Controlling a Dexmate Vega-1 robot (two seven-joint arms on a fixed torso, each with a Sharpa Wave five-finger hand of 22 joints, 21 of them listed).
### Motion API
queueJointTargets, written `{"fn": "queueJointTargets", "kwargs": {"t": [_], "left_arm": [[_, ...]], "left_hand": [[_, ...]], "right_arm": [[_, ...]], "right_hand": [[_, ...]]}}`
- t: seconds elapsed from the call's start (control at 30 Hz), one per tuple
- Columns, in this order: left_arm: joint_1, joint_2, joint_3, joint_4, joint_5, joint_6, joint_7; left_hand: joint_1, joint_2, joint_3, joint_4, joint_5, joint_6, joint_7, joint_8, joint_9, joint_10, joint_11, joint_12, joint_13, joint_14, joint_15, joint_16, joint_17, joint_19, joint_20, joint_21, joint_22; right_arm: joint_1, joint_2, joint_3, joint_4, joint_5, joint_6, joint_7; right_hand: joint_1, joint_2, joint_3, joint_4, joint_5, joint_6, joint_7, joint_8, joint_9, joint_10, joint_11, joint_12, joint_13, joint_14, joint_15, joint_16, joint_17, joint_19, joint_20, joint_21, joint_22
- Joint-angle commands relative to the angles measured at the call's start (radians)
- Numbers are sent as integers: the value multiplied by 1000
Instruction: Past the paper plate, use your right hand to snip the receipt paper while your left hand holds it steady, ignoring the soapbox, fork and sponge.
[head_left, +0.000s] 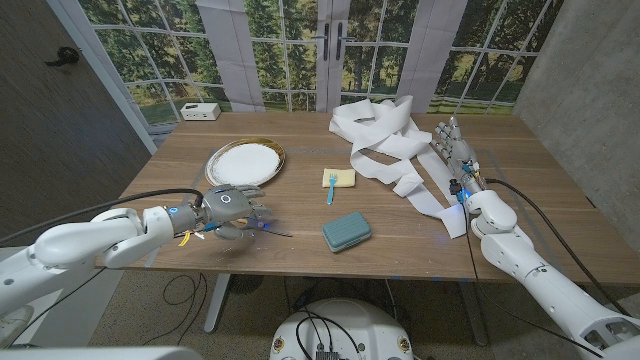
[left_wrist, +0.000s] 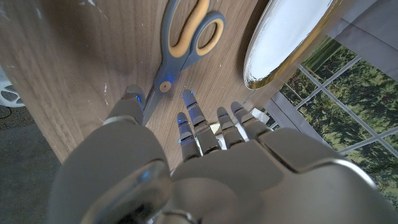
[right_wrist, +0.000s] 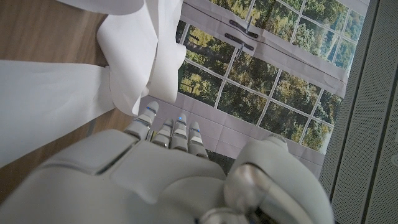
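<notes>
At the near left edge of the table (head_left: 300, 215), the left hand (head_left: 232, 210) hangs low over the wood, fingers spread and curving down, nothing gripped. Right under its fingertips (left_wrist: 189, 112) lie the scissors (left_wrist: 180, 46), grey blades with yellow-lined handles, flat on the table; the left wrist view shows the blades pointing back toward the hand and the handles away from it. Whether a fingertip actually touches the blade, I cannot tell. Just beyond the hand, past the scissor handles, sits the paper plate (head_left: 245, 160), white with a gold rim.

Over on the right, the right hand (head_left: 455, 150) stands upright on its edge, fingers straight, held together and reaching away from the robot, holding nothing. The receipt paper (head_left: 385, 135) is heaped in loose white loops right beside it, on the side toward the table's middle, and one long strip trails back along the forearm to the near right of the table. In the right wrist view the paper's folds sit just ahead of the fingertips (right_wrist: 149, 115); contact is unclear.

Between the two hands, nearer the robot, the teal soapbox (head_left: 346, 231) rests. Further out lies the yellow sponge (head_left: 341, 178) with the blue fork (head_left: 330, 187) lying across it.
</notes>
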Motion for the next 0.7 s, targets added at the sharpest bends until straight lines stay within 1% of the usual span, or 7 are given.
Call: {"fn": "queueJointTargets", "kwargs": {"t": [0.03,0.23,0.33,0.4,0.43,0.7], "left_arm": [[-25,38,50,16,-34,25,14],[-45,61,86,19,-41,34,29],[-49,69,98,19,-46,44,39],[-53,74,108,18,-43,54,48],[-55,77,113,17,-42,58,53],[-88,102,164,23,-56,78,72]], "left_hand": [[1,11,3,7,-1,8,4,-3,2,8,7,-2,4,8,-134,-1,2,5,-16,0,3],[1,14,2,8,-1,9,3,-4,2,6,8,-4,4,7,-134,-2,2,5,-16,0,3],[3,17,2,7,-1,7,3,-6,3,-7,9,-10,5,4,-134,-4,2,5,-15,0,3],[20,44,13,6,5,-6,10,-14,3,-24,15,-17,6,-4,-124,-8,3,2,-3,-1,3],[24,50,15,6,6,-12,13,-17,4,-27,18,-19,7,-4,-121,-8,3,0,0,-2,3],[30,56,16,4,6,-18,12,-20,4,-37,19,-23,7,-5,-124,-10,2,1,0,-1,3]], "right_arm": [[3,-3,-2,8,1,-11,-3],[1,-2,1,3,3,-15,-10],[0,-3,1,0,2,-15,-11],[0,-3,1,1,2,-13,-9],[0,-3,1,1,1,-13,-10],[-8,-2,4,-3,3,-13,-19]], "right_hand": [[-6,6,-2,8,-3,12,-2,6,4,6,-4,0,3,4,-9,4,4,0,8,-1,6],[-7,11,0,11,-3,18,-4,7,4,11,-4,2,3,5,-8,5,4,0,8,-1,6],[-7,13,1,11,-3,18,-5,7,4,11,-6,1,3,5,-9,5,4,-1,7,-1,6],[-6,14,2,11,-3,18,-4,7,4,11,-5,1,3,6,-9,5,4,0,8,-1,6],[-6,14,3,11,-3,18,-5,7,4,11,-5,1,3,6,-9,5,4,0,8,-1,6],[-4,17,5,11,-3,18,-5,7,4,11,-3,1,3,6,-9,5,4,-1,8,-1,6]]}}
